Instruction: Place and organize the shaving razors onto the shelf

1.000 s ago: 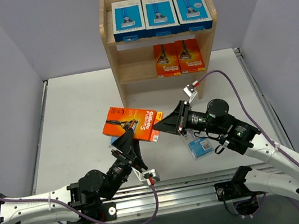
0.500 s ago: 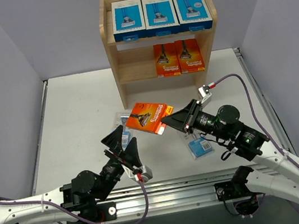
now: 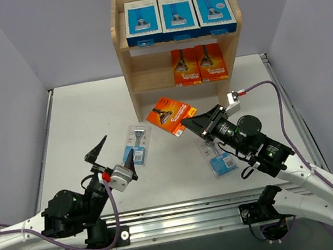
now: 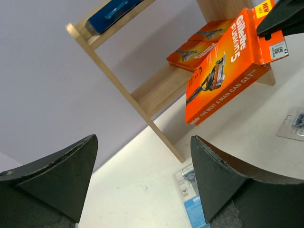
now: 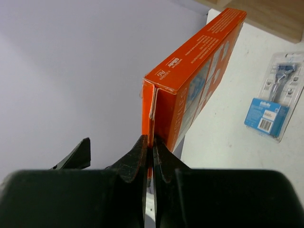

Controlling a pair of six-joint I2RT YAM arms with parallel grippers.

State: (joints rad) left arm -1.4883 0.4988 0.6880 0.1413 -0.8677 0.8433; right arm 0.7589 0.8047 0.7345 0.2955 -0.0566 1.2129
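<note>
**Current state**

1. The left gripper [image 3: 115, 148] hovers over the near-left part of the tabletop [image 3: 83, 119]. Its fingers stand wide apart and hold nothing.
2. A blister card [image 3: 138, 143] lies flat just beside the left gripper, toward the centre. A second blister card [image 3: 224, 162] lies near the near edge and is partly covered by the right arm.
3. The right gripper [image 3: 185, 124] is over the centre of the tabletop. Its fingers are clamped together on the thin end flap of an orange razor box [image 3: 169, 111]. The box hangs clear of the surface, tilted, with its far corner pointing at the shelf.
4. The shelf [image 3: 124, 49] stands at the far edge. Three blue-and-white boxes [image 3: 175, 14] fill the top tier in a row. Two shelved orange packs [image 3: 198, 64] stand upright on the right of the middle tier, with bare wood to their left.

**Step in hand**

The right arm appears to be carrying the orange razor box to the shelf. The two blister cards are not yet placed.

**Next move**

1. Bring the box to upright.
2. Move it into the middle tier, to the left of the matching pair.
3. Keep it clear of the left side panel.
4. Note that the grip on the flap is narrow, so the box may swing or slip.
5. The left gripper is well placed to take the nearer card.
</note>
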